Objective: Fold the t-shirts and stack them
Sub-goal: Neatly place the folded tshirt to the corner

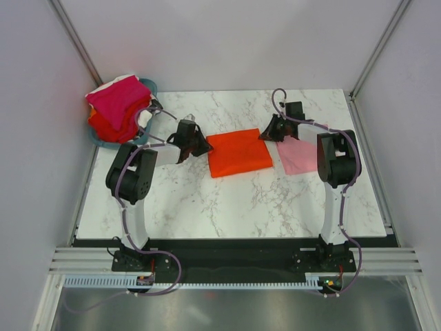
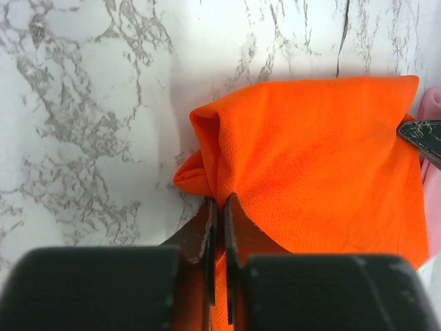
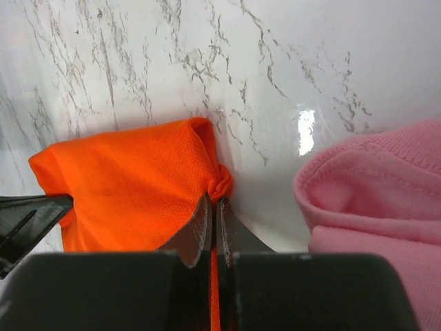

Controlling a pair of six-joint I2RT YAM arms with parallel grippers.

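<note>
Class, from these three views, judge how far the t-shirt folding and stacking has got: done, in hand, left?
Done: one light pink cloth t-shirt lies folded on the white marble table. In hand: the bright orange cloth t-shirt, partly folded, is pinched at opposite sides by the left end effector and right end effector. Left: magenta, red and white t-shirts heaped in the teal plastic basket; nothing stacked yet.

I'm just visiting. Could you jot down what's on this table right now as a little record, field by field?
Centre: bright orange cloth t-shirt, folded, on the white marble table
Left gripper: shut on the orange shirt's left edge
Right gripper: shut on its right edge
Right side: light pink cloth t-shirt, folded, beside the orange one
Far left corner: teal plastic basket heaped with magenta, red and white shirts
</note>
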